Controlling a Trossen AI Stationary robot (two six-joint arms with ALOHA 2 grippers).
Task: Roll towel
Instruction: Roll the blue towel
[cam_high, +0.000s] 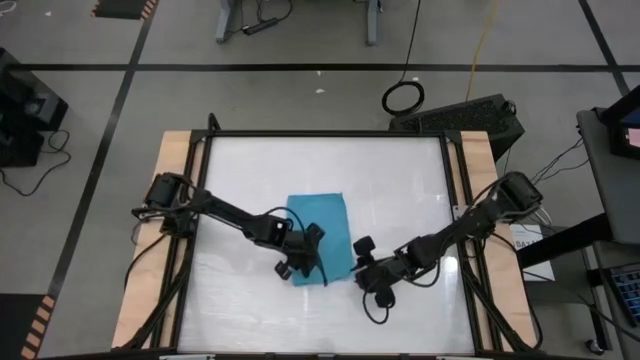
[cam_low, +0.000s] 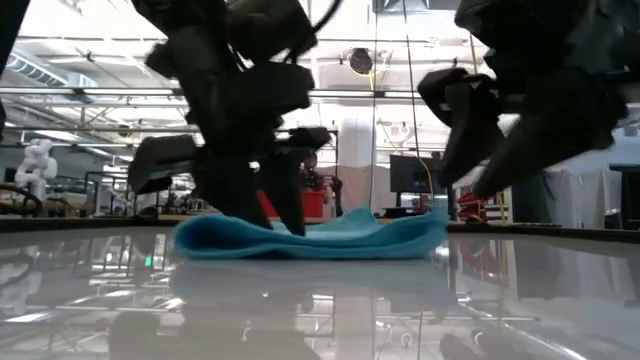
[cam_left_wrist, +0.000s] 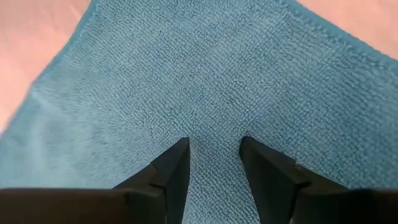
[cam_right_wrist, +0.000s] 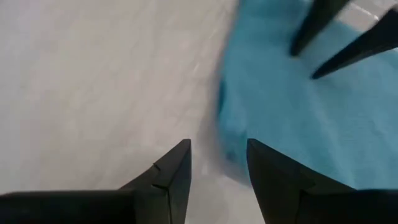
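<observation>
The turquoise towel lies flat on the white table, near its middle; in the low view it shows a thick rounded fold at one end. My left gripper is open and points down onto the towel's near part, as its wrist view shows. My right gripper is open and empty, just off the towel's near right edge and above the table. The fingers of my left gripper show in the right wrist view. My left gripper stands on the towel's top surface, toward its near end, coming from above and pointing down. Its two fingertips rest on the cloth with a gap between them, and no cloth is pinched. The towel lies on the table.
Wooden strips run along the table's left and right sides outside a black frame. Bare white tabletop lies to the left of the towel and toward the far edge. Cables trail by the right arm.
</observation>
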